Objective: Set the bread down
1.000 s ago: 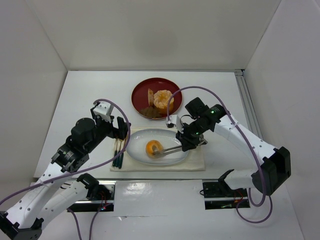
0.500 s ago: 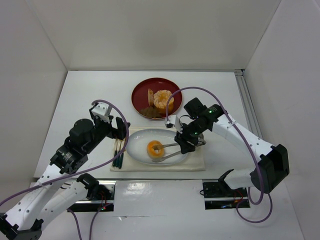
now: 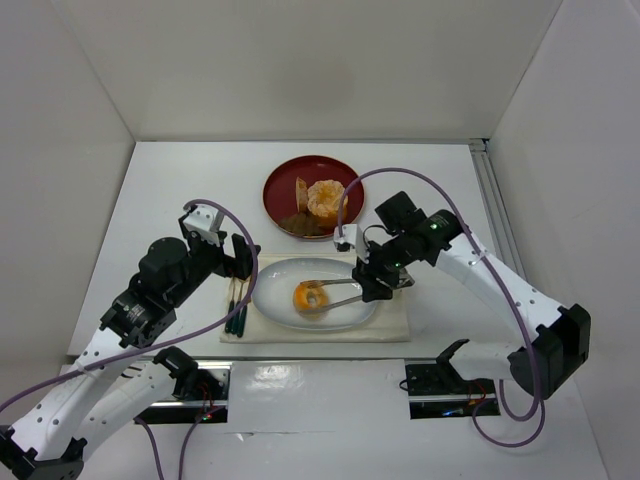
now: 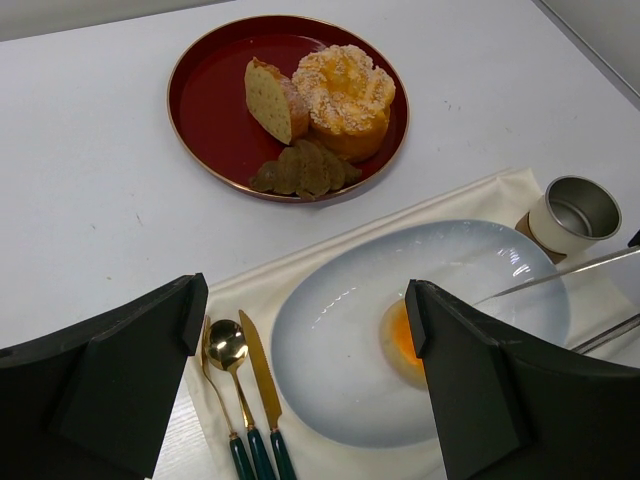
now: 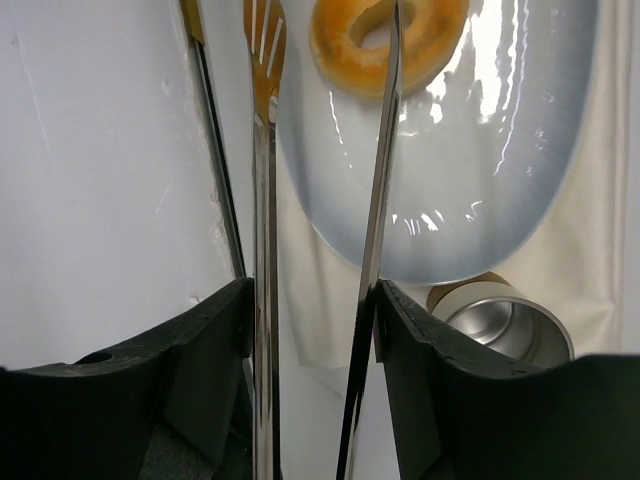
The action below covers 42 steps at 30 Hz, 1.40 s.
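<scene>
The bread (image 3: 309, 297), a golden-orange ring, lies flat on the pale blue oval plate (image 3: 275, 290). My right gripper (image 3: 366, 284) is shut on metal tongs (image 3: 338, 283) that reach left to the bread. In the right wrist view the tongs (image 5: 382, 200) stand spread. One arm crosses over the bread (image 5: 350, 45) and the other runs beside it, left of the plate (image 5: 480, 180). My left gripper (image 3: 245, 258) is open and empty above the plate's left side (image 4: 320, 350). Its right finger hides most of the bread (image 4: 400, 340).
A red plate (image 3: 283, 182) behind holds an orange mound, a tan slice and dark pieces. A small metal cup (image 4: 572, 212) stands right of the oval plate. Gold cutlery (image 4: 240, 400) lies on the cream placemat (image 3: 390, 325), left of the plate.
The tongs were closed on the bread a second ago; they have since spread apart. The bread now lies flat on the plate. The left arm has barely moved.
</scene>
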### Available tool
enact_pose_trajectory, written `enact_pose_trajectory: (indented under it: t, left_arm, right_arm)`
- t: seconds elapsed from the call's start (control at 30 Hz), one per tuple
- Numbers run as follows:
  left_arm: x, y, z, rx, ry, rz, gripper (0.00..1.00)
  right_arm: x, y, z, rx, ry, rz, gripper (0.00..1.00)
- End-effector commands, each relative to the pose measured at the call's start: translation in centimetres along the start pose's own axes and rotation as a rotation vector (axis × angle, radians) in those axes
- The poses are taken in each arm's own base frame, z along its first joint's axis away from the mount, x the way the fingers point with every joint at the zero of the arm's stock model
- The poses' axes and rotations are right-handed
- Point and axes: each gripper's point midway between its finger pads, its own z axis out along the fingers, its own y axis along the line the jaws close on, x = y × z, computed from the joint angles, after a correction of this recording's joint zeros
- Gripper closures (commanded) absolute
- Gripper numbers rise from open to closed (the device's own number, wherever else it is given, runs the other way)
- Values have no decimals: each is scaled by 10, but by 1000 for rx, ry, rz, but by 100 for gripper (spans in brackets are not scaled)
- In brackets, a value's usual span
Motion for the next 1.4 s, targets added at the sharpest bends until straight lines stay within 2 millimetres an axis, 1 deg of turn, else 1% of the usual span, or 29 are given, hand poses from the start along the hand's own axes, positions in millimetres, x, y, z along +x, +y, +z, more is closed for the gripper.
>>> enact_pose_trajectory:
  t: [0.0,0.03,0.07,0.13,0.17,0.23,0.3,0.4,0.43,0.5,0.53,0.6,0.63,0.67,0.7,0.73,0.8,0.83,0.87,0.93,0.97,1.03,1.07,1.13,1.17,1.2,1.27,1.33,1.37]
  left_arm:
    - [-10,-2,1,9,-47,15,0]
    - [-10,-2,1,9,-47,15,0]
    - [-10,-2,1,9,-47,15,0]
    - [-10,-2,1,9,-47,15,0]
    - [-10,-2,1,9,-47,15,0]
    - [-10,-2,1,9,-47,15,0]
    - [-10,-2,1,9,-47,15,0]
    - [-10,-2,1,9,-47,15,0]
    - [-10,-2,1,9,-47,15,0]
    - [-13,-2,1,10,-56,14,0]
    - [-13,-2,1,10,-56,14,0]
    - [-12,-4,1,22,-54,14,0]
    - [-12,-4,1,23,-54,14,0]
    - [-12,-4,1,23,-54,14,0]
    - [-14,-4,-1,24,-63,13,0]
    - [-14,-6,-1,33,-62,14,0]
    - [-14,-6,-1,33,-62,14,0]
    - [-14,-6,-1,33,-62,14,0]
    - [-14,-8,-1,46,-60,14,0]
    - [-16,-9,-1,48,-69,13,0]
    - [-16,-11,-1,59,-68,14,0]
    - [-16,-11,-1,59,-68,14,0]
    - [-16,-11,-1,59,-68,14,0]
    - [-16,-11,-1,59,-68,14,0]
    - [-16,-11,-1,59,-68,14,0]
    - [-16,-11,-1,59,-68,14,0]
    - [-16,-11,-1,59,-68,14,0]
    - [-16,-11,-1,59,-68,14,0]
    - [-16,-11,-1,59,-68,14,0]
  right_arm:
    - [-30,-1,-26,66,-102,-57,40]
    - [-35,0,-32,80,-120,-72,40]
    - [-34,-1,-32,87,-116,-62,41]
    - [-41,-3,-44,126,-145,-80,42]
    - [-41,-3,-50,150,-155,-71,42]
    - [-47,-12,-63,210,-198,-67,43]
    - [-56,-26,-80,311,-255,-63,43]
    - [-55,-55,-103,460,-319,-25,44]
    - [-50,-69,-115,515,-335,18,44]
    - [-45,-90,-128,598,-378,59,46]
    - [-36,-104,-147,675,-400,102,46]
    - [-26,-122,-157,724,-443,152,46]
    - [-8,-137,-172,789,-453,213,46]
    - [1,-148,-173,808,-480,255,46]
    - [21,-161,-183,856,-482,319,46]
    - [36,-173,-180,876,-485,358,46]
    - [58,-186,-182,907,-497,445,46]
    - [73,-192,-186,929,-503,490,46]
    - [85,-200,-179,927,-510,534,47]
    - [103,-209,-180,968,-501,601,47]
    - [113,-216,-173,971,-489,629,47]
    - [119,-222,-167,968,-488,665,47]
    - [129,-227,-157,955,-473,711,47]
    - [140,-233,-149,961,-462,768,47]
    - [150,-239,-145,977,-445,798,47]
    - [153,-243,-144,984,-447,810,47]
    - [170,-251,-135,1011,-426,869,47]
    - [175,-256,-130,1018,-415,889,47]
    - [181,-259,-118,998,-391,918,47]
